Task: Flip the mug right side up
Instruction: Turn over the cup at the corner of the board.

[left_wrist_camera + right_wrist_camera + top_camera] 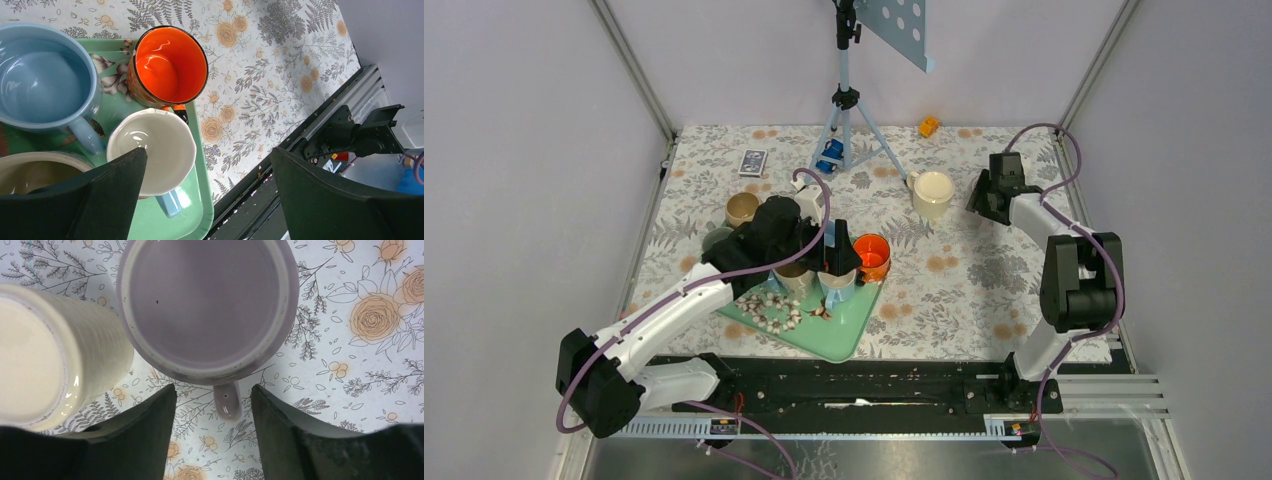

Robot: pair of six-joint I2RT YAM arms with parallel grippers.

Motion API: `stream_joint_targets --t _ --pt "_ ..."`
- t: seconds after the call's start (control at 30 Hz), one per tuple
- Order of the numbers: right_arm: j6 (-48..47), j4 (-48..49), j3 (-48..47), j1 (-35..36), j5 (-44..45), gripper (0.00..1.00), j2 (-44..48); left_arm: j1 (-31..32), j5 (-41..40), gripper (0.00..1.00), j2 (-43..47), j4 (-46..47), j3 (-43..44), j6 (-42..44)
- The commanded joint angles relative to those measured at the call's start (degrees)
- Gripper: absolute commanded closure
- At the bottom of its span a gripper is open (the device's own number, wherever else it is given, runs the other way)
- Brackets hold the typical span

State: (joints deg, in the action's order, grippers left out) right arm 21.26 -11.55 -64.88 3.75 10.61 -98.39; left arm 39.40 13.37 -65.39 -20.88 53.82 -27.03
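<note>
A lavender mug (207,305) stands upside down on the floral cloth, its flat base facing the right wrist camera. Its handle (226,402) points toward my right gripper (212,390), whose jaws stand apart on either side of the handle with cloth showing in both gaps. In the top view the right gripper (980,196) hangs at the back right and hides this mug. My left gripper (208,152) is open and holds nothing. It hovers over a white mug with a blue handle (155,150) on the green tray (195,220).
A cream mug (933,193) stands just left of the lavender one. The tray (844,335) also carries an orange mug (872,252), a blue mug (40,80) and small cotton bolls. A beige mug (742,208), a card deck (752,161) and a tripod (849,110) stand further back.
</note>
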Motion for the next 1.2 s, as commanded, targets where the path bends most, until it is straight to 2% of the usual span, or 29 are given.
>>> stream_joint_targets --t 0.0,0.23,0.43,1.17 --pt "-2.5 0.07 -2.11 0.13 2.35 0.4 -0.48 -0.42 1.04 0.01 -0.22 2.82 -0.48 -0.27" --pt "-2.93 0.64 -1.38 0.65 2.89 0.5 -1.13 -0.53 1.16 0.01 -0.27 2.94 -0.47 -0.31" --pt "-3.96 1.01 -1.2 1.98 5.96 0.55 -1.57 -0.47 1.26 0.01 -0.22 2.95 -0.52 -0.39" --pt "-4.86 5.13 1.42 3.16 9.56 0.63 -2.3 -0.49 1.7 0.01 -0.71 3.22 -0.65 -0.48"
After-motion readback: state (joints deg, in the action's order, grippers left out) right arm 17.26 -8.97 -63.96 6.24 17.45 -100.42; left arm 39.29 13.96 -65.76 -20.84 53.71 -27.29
